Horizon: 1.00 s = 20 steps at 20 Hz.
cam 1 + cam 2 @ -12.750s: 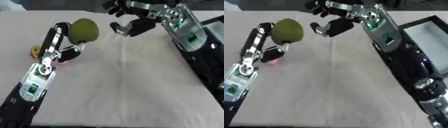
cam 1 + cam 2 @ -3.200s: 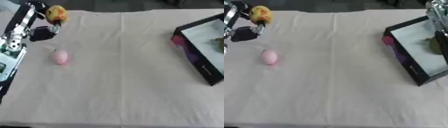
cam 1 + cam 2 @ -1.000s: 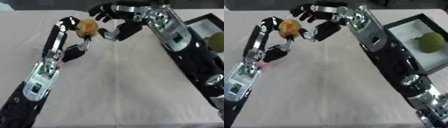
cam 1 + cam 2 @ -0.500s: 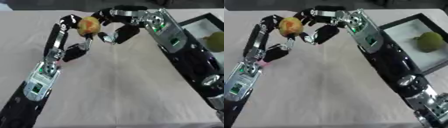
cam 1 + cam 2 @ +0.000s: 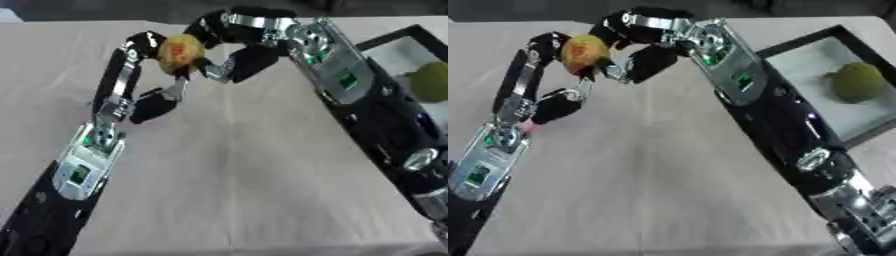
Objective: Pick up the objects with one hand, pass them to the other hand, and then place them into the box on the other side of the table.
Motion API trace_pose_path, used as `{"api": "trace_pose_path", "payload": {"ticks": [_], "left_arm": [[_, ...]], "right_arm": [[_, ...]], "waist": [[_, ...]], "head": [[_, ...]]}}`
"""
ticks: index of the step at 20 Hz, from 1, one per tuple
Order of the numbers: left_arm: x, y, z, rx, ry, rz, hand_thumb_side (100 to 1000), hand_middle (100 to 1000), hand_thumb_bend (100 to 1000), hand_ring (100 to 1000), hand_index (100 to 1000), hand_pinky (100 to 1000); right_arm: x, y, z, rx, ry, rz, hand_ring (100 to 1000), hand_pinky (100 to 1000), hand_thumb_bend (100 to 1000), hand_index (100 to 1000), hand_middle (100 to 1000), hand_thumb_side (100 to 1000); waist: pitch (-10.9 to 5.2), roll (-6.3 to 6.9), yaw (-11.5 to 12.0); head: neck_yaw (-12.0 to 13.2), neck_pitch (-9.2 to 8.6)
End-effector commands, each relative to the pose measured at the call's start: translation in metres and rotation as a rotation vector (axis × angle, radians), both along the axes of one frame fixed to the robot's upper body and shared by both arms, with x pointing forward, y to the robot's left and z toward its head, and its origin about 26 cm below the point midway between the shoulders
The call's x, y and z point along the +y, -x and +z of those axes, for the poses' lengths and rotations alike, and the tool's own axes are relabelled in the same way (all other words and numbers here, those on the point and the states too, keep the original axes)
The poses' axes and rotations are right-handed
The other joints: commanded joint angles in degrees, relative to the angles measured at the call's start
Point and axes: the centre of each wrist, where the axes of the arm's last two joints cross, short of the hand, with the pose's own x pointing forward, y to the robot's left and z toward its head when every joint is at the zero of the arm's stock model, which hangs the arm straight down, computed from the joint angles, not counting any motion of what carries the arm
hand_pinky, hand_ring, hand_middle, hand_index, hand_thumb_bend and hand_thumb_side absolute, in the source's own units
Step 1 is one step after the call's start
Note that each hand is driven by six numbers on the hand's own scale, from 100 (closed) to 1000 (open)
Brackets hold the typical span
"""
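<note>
Held fruit: a small round yellow fruit with a red-orange blush (image 5: 179, 51) was up off the table, caught between the two hands near the far edge.
Left hand: the black left hand (image 5: 153, 75) came in from the lower left; its fingers were curled round the fruit's left side and underside, the fruit sitting at their tips, the thumb lower down.
Right hand: the black-and-silver right hand (image 5: 229, 52) reached over from the right; its fingers (image 5: 210, 26) curved above and behind the fruit while its thumb (image 5: 238, 66) lay just right of and below it. The fingers were spread apart around the fruit; whether they actually touched it could not be told.
Box: a black-rimmed box with a pale floor (image 5: 791, 45) lay well to the right of both hands, partly hidden by the right forearm.
Green fruit: a dull green round fruit (image 5: 857, 82) sat inside the box, on its floor.
Pink object: a small pink shape (image 5: 528, 126) showed on the table just beneath the left hand's wrist, mostly hidden by the arm.
Table: a beige cloth-covered table (image 5: 245, 190) spread under both arms.
</note>
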Motion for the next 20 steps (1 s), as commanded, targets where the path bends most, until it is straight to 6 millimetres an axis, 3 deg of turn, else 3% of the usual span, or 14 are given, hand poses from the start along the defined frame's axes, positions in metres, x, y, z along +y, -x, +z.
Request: {"api": "trace_pose_path", "payload": {"ticks": [1, 4, 9, 12, 14, 17, 20], "left_arm": [[-0.004, -0.002, 0.009, -0.032, 0.006, -0.006, 196, 615, 100, 684, 631, 709], [-0.008, -0.001, 0.011, -0.048, 0.017, -0.018, 187, 619, 139, 684, 650, 708], [-0.012, 0.001, 0.014, -0.070, 0.048, -0.024, 204, 621, 278, 683, 668, 706], [-0.013, 0.002, 0.014, -0.074, 0.070, -0.036, 251, 638, 488, 691, 715, 709], [-0.012, 0.002, 0.012, -0.067, 0.074, -0.041, 278, 657, 580, 703, 752, 715], [-0.010, 0.001, 0.009, -0.047, 0.052, -0.033, 366, 740, 790, 757, 866, 739], [-0.005, -0.001, 0.006, -0.022, 0.025, -0.013, 400, 758, 878, 772, 894, 742]], "right_arm": [[0.000, 0.004, 0.012, -0.026, -0.015, 0.008, 842, 908, 100, 683, 676, 100], [0.000, 0.003, 0.011, -0.011, -0.041, -0.009, 779, 886, 100, 527, 552, 100], [-0.001, 0.001, 0.009, 0.020, -0.082, -0.054, 702, 862, 100, 408, 445, 100], [-0.001, 0.001, 0.007, 0.039, -0.108, -0.084, 678, 854, 100, 369, 416, 100], [-0.002, 0.002, 0.008, 0.041, -0.117, -0.087, 673, 853, 100, 362, 411, 100], [-0.005, 0.002, 0.009, 0.037, -0.127, -0.091, 666, 852, 100, 359, 406, 100], [-0.012, 0.002, 0.012, 0.030, -0.139, -0.109, 665, 852, 100, 364, 409, 100]], "waist": [[-1.14, 0.18, 0.0], [-1.14, 0.20, 0.0], [-1.23, 0.19, 0.0], [-1.22, 0.22, 0.0], [-1.22, 0.22, 0.0], [-1.25, 0.28, -0.1], [-1.34, 0.28, -0.3]], "head": [[-0.2, -0.09], [-0.2, -0.02], [-0.2, -0.01], [-0.2, -0.05], [-0.2, 0.04], [-0.3, 0.21], [-0.3, 0.24]]}}
